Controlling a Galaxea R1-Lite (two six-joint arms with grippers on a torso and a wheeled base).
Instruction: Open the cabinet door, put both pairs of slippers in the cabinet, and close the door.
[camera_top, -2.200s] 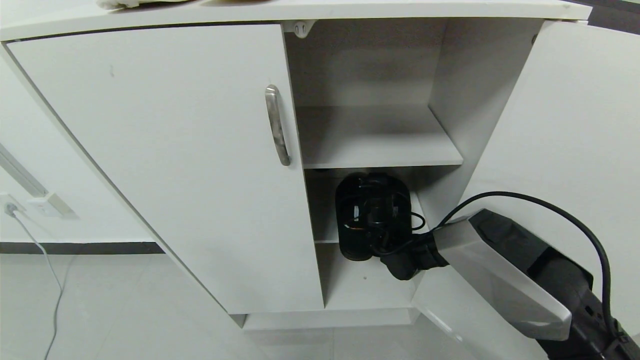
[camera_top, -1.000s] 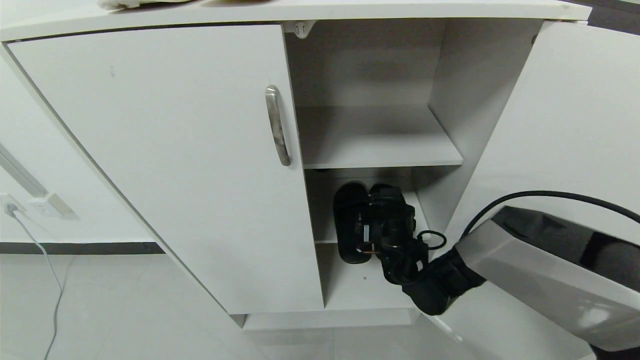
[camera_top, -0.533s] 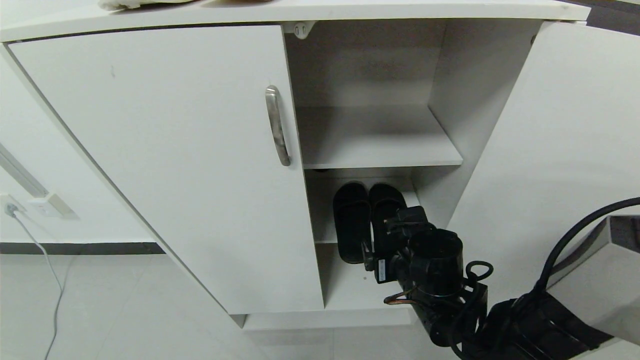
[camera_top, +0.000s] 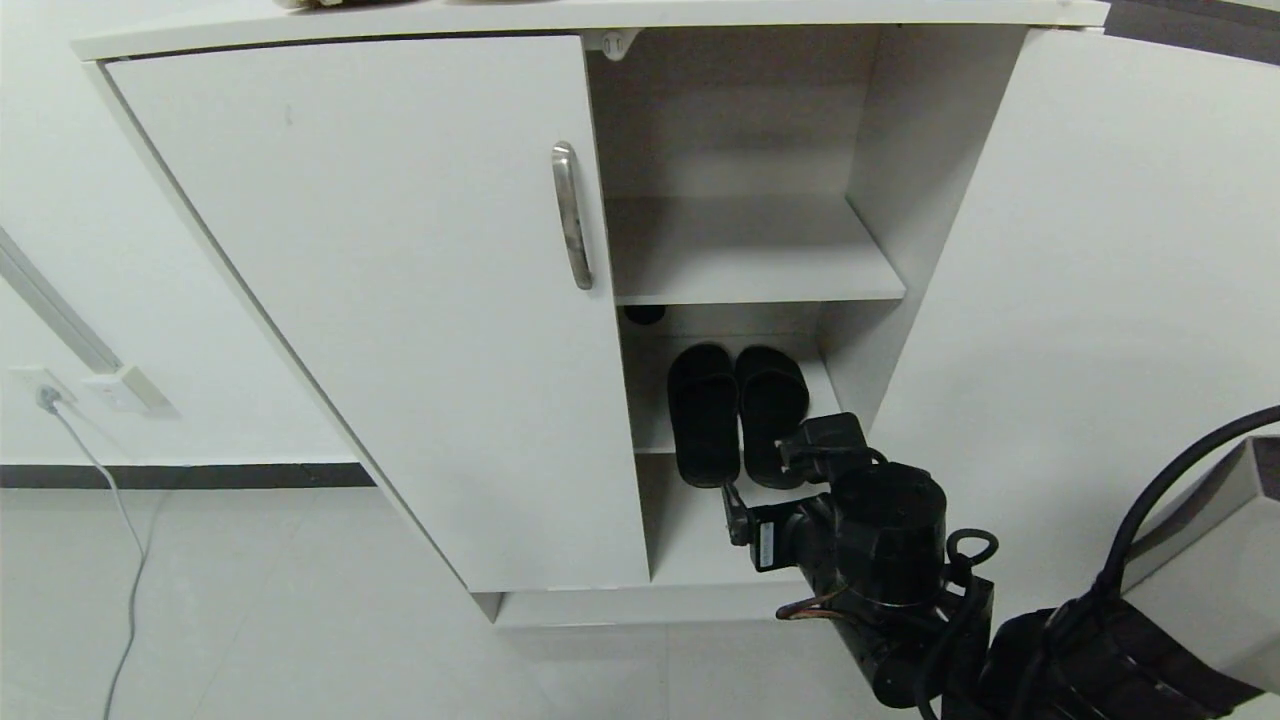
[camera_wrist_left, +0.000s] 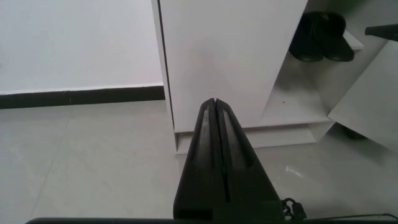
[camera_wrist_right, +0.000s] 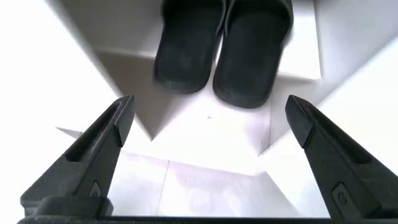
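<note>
The right gripper (camera_wrist_right: 209, 104) gapes wide and empty, the black slippers (camera_top: 705, 415) lying on the shelf (camera_top: 648, 410) beyond its fingertips (camera_wrist_right: 121, 115), seemingly clear of them.

Slippers (camera_top: 738, 415), frame centre: plain black, no pattern seen. Cabinet (camera_top: 380, 300): plain white throughout. Door handle (camera_top: 571, 215): brushed silver. Right gripper (camera_wrist_right: 209, 102): black. Floor (camera_top: 250, 620), lower left: pale grey tiles. Skirting strip (camera_top: 180, 476): dark grey.

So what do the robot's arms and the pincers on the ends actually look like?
The right arm has a pale grey shell over black joints, with thick black cables looping along it and a small white label. The right pincer and left pincer are long, tapering and black.
</note>
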